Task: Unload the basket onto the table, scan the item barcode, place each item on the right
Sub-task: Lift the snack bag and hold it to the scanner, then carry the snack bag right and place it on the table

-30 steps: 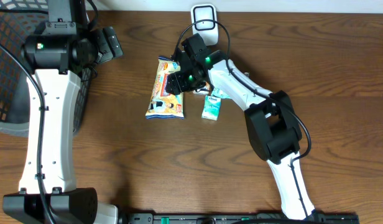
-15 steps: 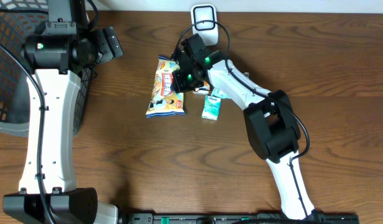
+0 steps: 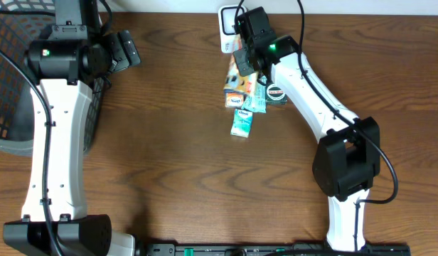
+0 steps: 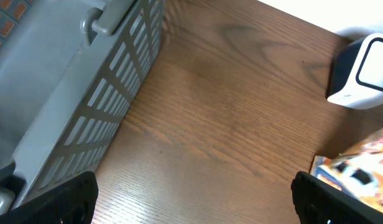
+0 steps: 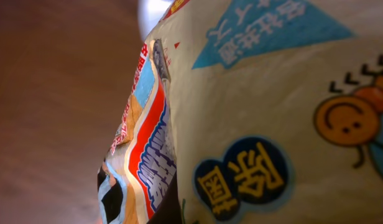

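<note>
**Operator:** What's changed on my table (image 3: 169, 185)?

**Spotter:** Your right arm (image 3: 311, 92) has swung up and back. A second ago the right gripper (image 3: 242, 67) was down on the snack bag (image 3: 240, 87) mid-table, jaws partly apart. Now they're clamped on the bag, which hangs clear of the wood just in front of the scanner (image 3: 226, 21).

**Operator:** So is it scanning?

**Spotter:** I'd say you're at the presenting step. Your right wrist view is all printed wrapper with no barcode showing, so I cannot tell whether the code faces the scanner. You may need to turn the bag.

**Operator:** Anything in the way?

**Spotter:** The basket (image 3: 9, 78) sits far left, well apart. Your left gripper (image 3: 130, 48) idles beside it, jaws wide, holding nothing, unmoved. The small teal packet (image 3: 241, 123) lies on the table just below the hanging bag, and a low swing could nudge it.
</note>
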`<state>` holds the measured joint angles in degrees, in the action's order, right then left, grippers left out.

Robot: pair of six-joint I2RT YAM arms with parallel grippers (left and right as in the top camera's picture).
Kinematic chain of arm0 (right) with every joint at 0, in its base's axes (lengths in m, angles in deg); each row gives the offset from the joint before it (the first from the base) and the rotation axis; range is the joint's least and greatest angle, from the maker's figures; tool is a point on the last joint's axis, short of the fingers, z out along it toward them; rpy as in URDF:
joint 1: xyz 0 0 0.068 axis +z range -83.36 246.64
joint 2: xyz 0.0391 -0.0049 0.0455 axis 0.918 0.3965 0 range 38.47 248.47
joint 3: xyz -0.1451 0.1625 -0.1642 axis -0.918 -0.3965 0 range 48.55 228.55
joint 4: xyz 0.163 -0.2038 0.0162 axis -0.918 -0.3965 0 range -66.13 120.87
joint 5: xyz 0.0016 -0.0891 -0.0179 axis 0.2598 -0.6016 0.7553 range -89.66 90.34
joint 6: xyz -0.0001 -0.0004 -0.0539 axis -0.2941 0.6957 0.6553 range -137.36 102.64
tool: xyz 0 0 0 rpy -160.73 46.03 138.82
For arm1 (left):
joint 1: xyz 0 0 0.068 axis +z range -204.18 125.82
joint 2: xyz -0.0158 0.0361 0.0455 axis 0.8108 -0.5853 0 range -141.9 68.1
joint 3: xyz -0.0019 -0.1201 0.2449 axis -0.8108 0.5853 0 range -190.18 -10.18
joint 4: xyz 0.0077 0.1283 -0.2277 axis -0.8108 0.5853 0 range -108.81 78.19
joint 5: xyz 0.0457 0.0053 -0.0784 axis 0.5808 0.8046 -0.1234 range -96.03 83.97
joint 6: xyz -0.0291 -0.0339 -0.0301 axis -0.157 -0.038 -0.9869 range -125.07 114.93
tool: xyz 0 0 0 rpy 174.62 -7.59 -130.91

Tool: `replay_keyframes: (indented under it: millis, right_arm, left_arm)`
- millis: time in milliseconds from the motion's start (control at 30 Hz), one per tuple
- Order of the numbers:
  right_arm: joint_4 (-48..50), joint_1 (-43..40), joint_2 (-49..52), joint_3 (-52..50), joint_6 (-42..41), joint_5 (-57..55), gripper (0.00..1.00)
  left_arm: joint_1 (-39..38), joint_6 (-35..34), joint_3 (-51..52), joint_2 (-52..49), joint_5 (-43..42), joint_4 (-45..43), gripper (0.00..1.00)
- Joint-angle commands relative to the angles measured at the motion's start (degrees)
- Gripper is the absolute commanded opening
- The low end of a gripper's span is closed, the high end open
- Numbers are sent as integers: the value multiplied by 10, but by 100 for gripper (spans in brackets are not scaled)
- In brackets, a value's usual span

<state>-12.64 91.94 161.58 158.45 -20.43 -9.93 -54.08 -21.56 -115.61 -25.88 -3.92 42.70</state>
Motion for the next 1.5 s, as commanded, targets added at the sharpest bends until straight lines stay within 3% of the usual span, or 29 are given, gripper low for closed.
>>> replay_keyframes:
  millis: [0,200,433,667,1067,1100,1200,1300,1367,1467]
  right_arm:
    - [-8,3,-7,9,32,-175,2]
    - [-29,2,-8,9,50,-373,1]
    - [-67,-30,-8,9,98,-476,2]
    - [-159,-106,-7,-5,93,-409,2]
    - [-188,-169,-7,-42,50,-226,1]
    - [-189,-168,-7,-43,50,-218,2]
    - [-189,-161,-7,-43,35,-163,31]
    - [-189,-152,-7,-43,17,-75,35]
    - [-184,-147,-7,-43,13,-30,54]
    - [-160,-139,-7,-43,-17,32,56]
  left_arm:
    - [-1,-1,-2,0,9,2,98]
    - [-1,-1,-2,0,9,2,98]
    - [-1,-1,-2,0,9,2,98]
    - [-1,-1,-2,0,9,2,98]
    - [-1,-1,-2,0,9,2,98]
    - [-1,-1,-2,0,9,2,98]
    - [-1,-1,-2,0,9,2,97]
    - [-1,-1,-2,0,9,2,98]
    - [-1,-1,-2,0,9,2,98]
    - [-1,-1,-2,0,9,2,98]
